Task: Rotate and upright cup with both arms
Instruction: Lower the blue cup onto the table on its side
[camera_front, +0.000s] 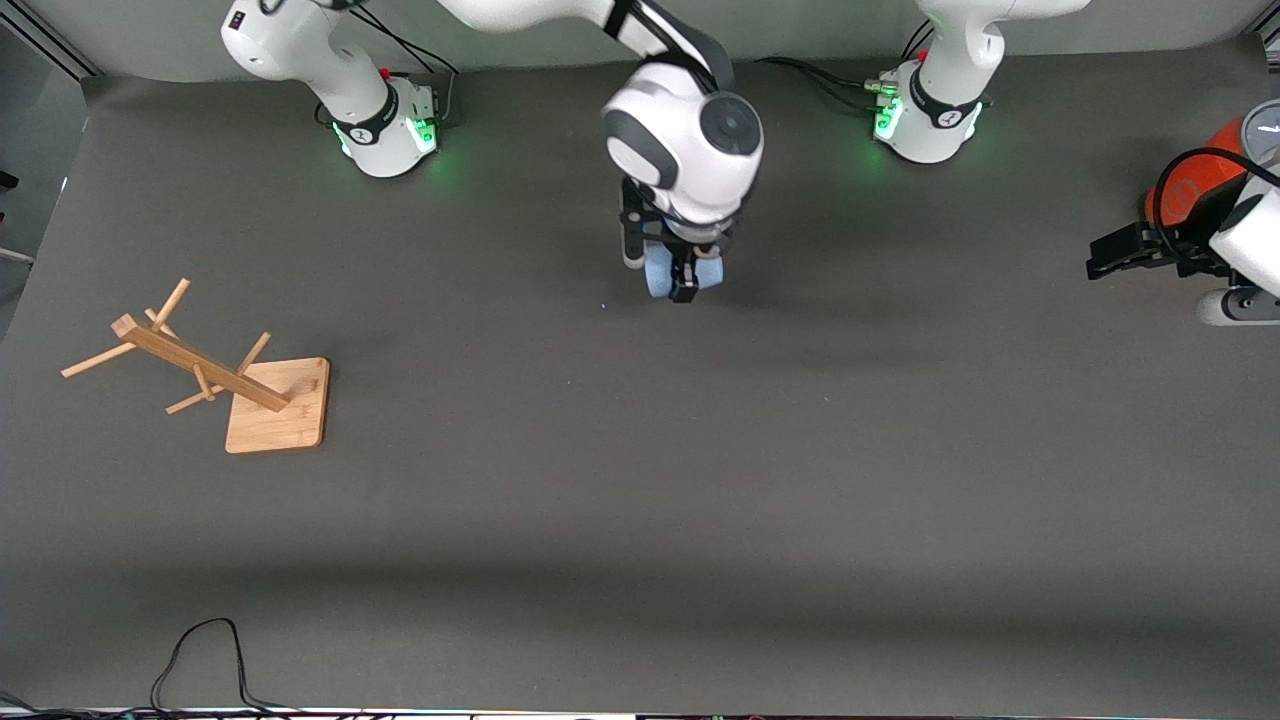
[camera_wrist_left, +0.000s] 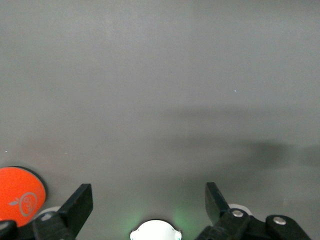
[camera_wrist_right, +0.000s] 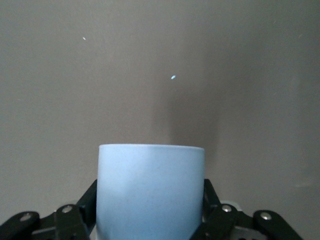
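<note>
The cup (camera_wrist_right: 150, 192) is a small pale-blue tumbler, plain and smooth, with no handle and no marking on the wall that shows. In the right wrist view its side fills the space between the two black fingers (camera_wrist_right: 85, 202), which press against it on either flank, so the right gripper (camera_front: 684, 275) is pinching the cup. From the front camera only two slivers of blue (camera_front: 657, 275) show around the gripper, over the middle of the dark grey table (camera_front: 640, 480), between the two green-lit bases and a little nearer the camera than they are. The bulky white wrist of the right arm (camera_front: 690, 140) covers most of the cup from above, so its rim, its base and which way its mouth points cannot be made out, nor whether it touches the table. The left gripper (camera_front: 1125, 250) waits at the left arm's end of the table, its fingers (camera_wrist_left: 75, 207) spread wide with only bare table between them. Just beside it stands the orange-red can (camera_front: 1195, 180), half hidden by the left arm and a black cable and cut off at the picture's edge. A wooden rack (camera_front: 205, 375) stands upright toward the right arm's end.
</note>
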